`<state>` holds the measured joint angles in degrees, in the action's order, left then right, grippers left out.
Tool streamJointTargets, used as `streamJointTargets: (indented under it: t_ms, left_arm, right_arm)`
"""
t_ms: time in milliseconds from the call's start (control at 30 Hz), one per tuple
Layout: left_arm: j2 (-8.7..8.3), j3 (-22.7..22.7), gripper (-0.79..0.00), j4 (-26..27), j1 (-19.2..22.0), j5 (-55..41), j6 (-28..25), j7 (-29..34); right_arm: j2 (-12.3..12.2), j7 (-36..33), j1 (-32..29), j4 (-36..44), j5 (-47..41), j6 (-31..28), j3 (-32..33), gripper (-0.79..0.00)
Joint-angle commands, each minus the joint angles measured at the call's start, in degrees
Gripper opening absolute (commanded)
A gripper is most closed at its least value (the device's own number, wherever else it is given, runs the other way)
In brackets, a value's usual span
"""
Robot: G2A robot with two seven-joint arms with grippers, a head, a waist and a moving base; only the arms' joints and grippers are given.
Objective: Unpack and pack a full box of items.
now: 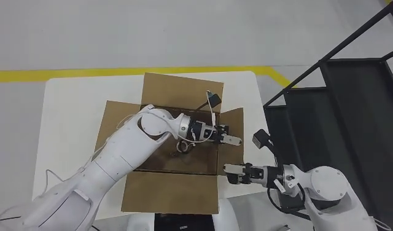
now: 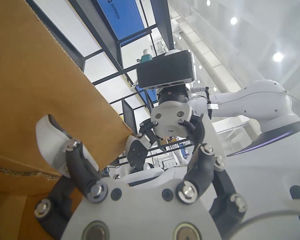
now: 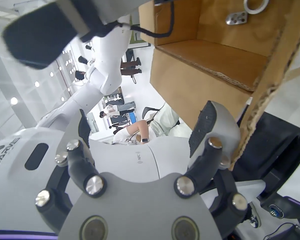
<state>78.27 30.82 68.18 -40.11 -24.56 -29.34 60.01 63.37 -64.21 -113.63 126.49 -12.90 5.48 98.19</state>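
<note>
left gripper masks box flap; tape roll partly hidden

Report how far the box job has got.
Done: the box stands open on the table, flaps spread.
In hand: the left gripper is open around the edge of the right-side flap, and the right gripper is open near that flap's corner.
To do: a tape roll and a metal plate lie inside, and neither gripper holds an item.
</note>
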Motion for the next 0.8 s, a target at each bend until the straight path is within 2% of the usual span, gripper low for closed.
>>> streamJointTargets:
  t_ms: [0, 67, 167, 367, 600, 767]
  left_arm:
    - [0.06, 0.6, 0.000, 0.1, 0.2, 0.0, -0.6, 0.0]
    - [-0.21, 1.6, 0.000, 0.8, 0.2, 0.5, -0.7, 0.2]
    - [-1.62, 5.5, 0.000, 2.0, 0.2, 2.0, -0.4, 1.2]
    - [-6.43, 18.1, 0.000, 4.7, -0.9, 6.5, 2.0, 6.0]
    - [-11.64, 33.9, 0.000, 16.0, -7.1, 10.0, 6.8, 13.3]
    - [-14.21, 43.6, 0.000, 22.5, -13.8, 10.9, 9.3, 15.6]
  right_arm:
    - [-0.1, 1.2, 0.4, -0.4, 0.5, 1.2, -0.5, 0.000]
    - [-0.1, 2.1, 1.3, -1.1, 0.9, 2.4, -1.4, 0.000]
    - [-0.2, 4.2, 3.3, -2.9, 3.0, 5.5, -4.2, 0.000]
    - [-0.4, 6.6, 7.3, -7.4, 6.5, 9.3, -8.3, 0.000]
    - [-0.4, 12.1, 9.1, -10.0, 8.2, 9.5, -10.4, 0.000]
    - [-0.4, 19.2, 6.8, -9.6, 8.9, 11.0, -8.9, 0.000]
